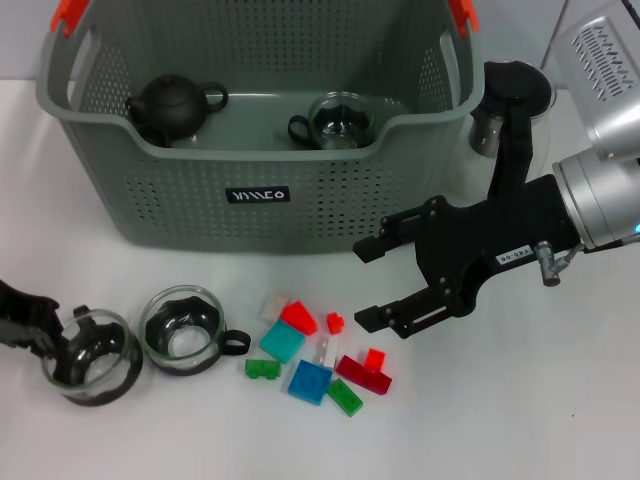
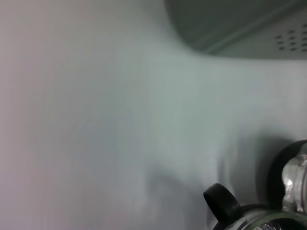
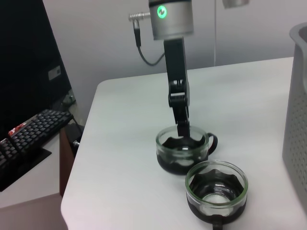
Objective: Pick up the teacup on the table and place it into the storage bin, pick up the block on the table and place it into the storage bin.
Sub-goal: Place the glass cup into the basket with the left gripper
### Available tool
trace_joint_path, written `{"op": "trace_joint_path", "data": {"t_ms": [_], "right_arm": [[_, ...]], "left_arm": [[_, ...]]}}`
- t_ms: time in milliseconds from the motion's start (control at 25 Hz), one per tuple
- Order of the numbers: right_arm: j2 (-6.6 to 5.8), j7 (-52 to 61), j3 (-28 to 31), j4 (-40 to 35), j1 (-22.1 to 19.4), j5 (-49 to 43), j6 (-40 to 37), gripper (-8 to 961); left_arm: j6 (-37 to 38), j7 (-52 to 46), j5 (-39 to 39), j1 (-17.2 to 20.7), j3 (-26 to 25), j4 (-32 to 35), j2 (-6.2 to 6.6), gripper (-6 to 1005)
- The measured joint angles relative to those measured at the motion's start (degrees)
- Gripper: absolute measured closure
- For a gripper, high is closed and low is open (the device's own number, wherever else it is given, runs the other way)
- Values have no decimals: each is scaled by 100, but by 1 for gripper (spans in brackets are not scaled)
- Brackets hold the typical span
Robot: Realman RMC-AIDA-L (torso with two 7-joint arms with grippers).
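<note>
Clearly fragile: two clear glass teacups w/ black bases sit near-left on the white bench (image 1: 520, 420), upright, mouths up. The left cup (image 1: 90, 356) has the left hand (image 1: 45, 338) at its rim, one finger (image 3: 183, 125) dipping inside; pinch vs. spread, can't tell. Glass is light, stiff, slippery; rim wall is the best hold. The second cup (image 1: 184, 329) points its handle right. Small coloured plastic blocks (image 1: 310, 381) lie flat beside it; right hand (image 1: 366, 283) hovers spread above them. Grey-green perforated storage bin (image 1: 250, 195) stands behind.

Office or lab: white table (image 3: 249, 96), black keyboard (image 3: 29, 132) on side desk, plain grey wall.
</note>
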Motion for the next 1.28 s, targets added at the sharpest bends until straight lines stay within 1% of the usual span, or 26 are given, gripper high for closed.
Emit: {"op": "trace_joint_path", "data": {"t_ms": [120, 160, 200, 280, 440, 560, 680, 800, 920, 1080, 1280], "right_arm": [[1, -1, 5, 0, 0, 0, 1, 119], [3, -3, 6, 0, 0, 0, 1, 120], [6, -4, 6, 0, 0, 0, 1, 122], [15, -5, 6, 1, 2, 0, -5, 121], [25, -7, 6, 6, 9, 8, -30, 121], [25, -1, 6, 9, 22, 17, -30, 121], [29, 19, 6, 15, 33, 25, -26, 121], [40, 45, 6, 17, 40, 33, -30, 121], [43, 70, 12, 17, 48, 36, -37, 121], [43, 120, 57, 74, 50, 41, -39, 121], [45, 125, 85, 158, 81, 45, -38, 121]], "left_arm": [[233, 45, -15, 2, -172, 314, 5, 918], [385, 96, -59, 2, -308, 514, 8, 918], [385, 96, -59, 2, -308, 514, 8, 917], [559, 184, -164, 2, -488, 700, 4, 917], [983, 328, -560, 3, -881, 1025, 4, 916], [1381, 410, -1004, 2, -1257, 1322, 34, 915], [1548, 254, -1459, 28, -1378, 1522, 124, 914], [1586, -30, -2209, 100, -1293, 1540, 269, 914], [1595, -116, -2769, 101, -1282, 1503, 352, 913], [1566, -68, -3223, 81, -1287, 1396, 453, 912], [1533, -14, -3800, -5, -1451, 1346, 576, 911]]}}
